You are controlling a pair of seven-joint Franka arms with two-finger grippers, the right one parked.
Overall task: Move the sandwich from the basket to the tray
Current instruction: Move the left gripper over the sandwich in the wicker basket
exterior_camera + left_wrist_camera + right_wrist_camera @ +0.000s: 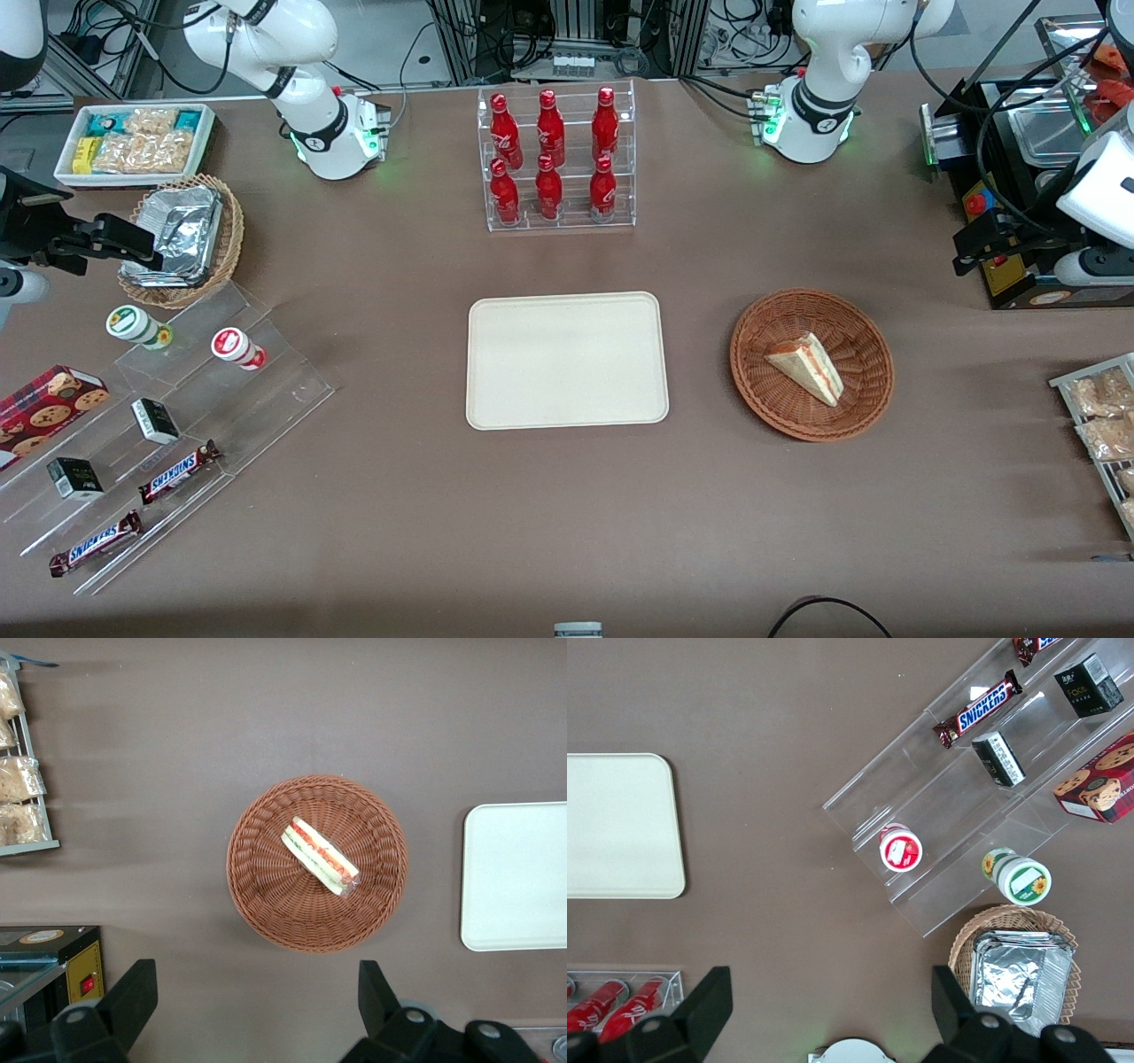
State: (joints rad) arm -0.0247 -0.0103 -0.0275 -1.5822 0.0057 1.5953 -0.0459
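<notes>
On the brown table I counted one sandwich [806, 367], lying in the single reddish-brown wicker basket [864, 330], and one bare cream tray [567, 360] just beside it toward the parked arm's end. Six red bottles [551, 157] stood in a clear rack farther from the front camera. My gripper [252, 997] hung well above the basket, pointing down, fingers [133, 992] spread wide and holding nothing.

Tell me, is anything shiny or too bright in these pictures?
Front view: the foil containers glint, and the tray is bright but not washed out. Left wrist view: the open gripper is high above the basket, and the sandwich looks sharp, with no glare.
</notes>
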